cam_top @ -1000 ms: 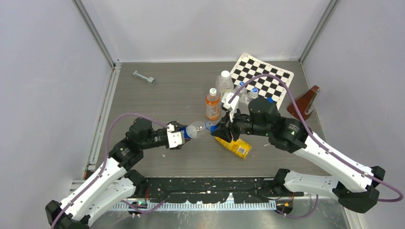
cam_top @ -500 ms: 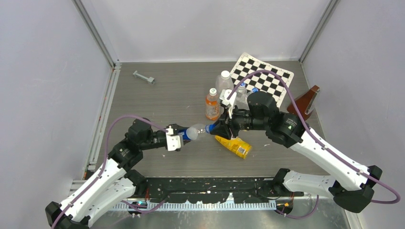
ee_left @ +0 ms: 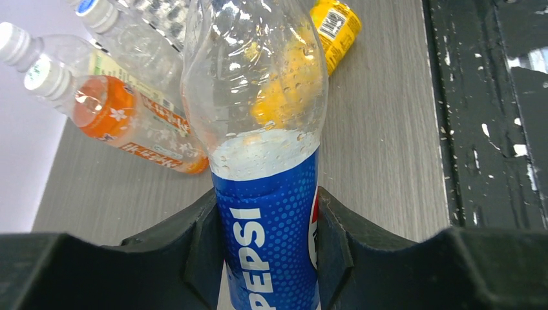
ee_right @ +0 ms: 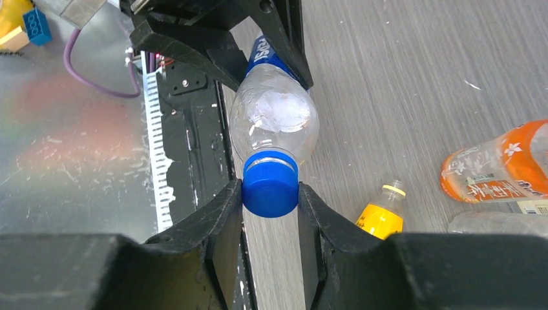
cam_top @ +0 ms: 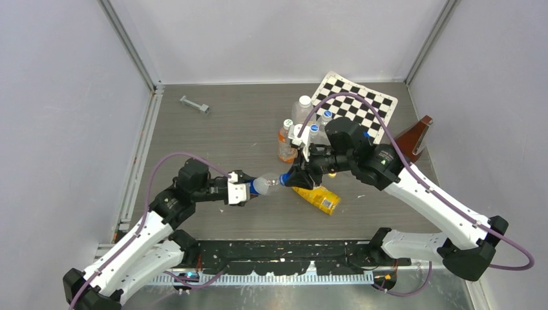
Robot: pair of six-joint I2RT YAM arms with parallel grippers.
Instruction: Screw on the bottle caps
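Six bottles are counted: one Pepsi bottle, one yellow juice bottle, one orange drink bottle, one tall clear bottle, two small clear bottles. Three blue caps and one checkerboard are seen.

Both arms reach inward and meet at mid-table, elbows bent outward, wrists turned so the grippers face each other nose to nose. The left gripper clamps the Pepsi bottle; the right gripper pinches its blue cap.
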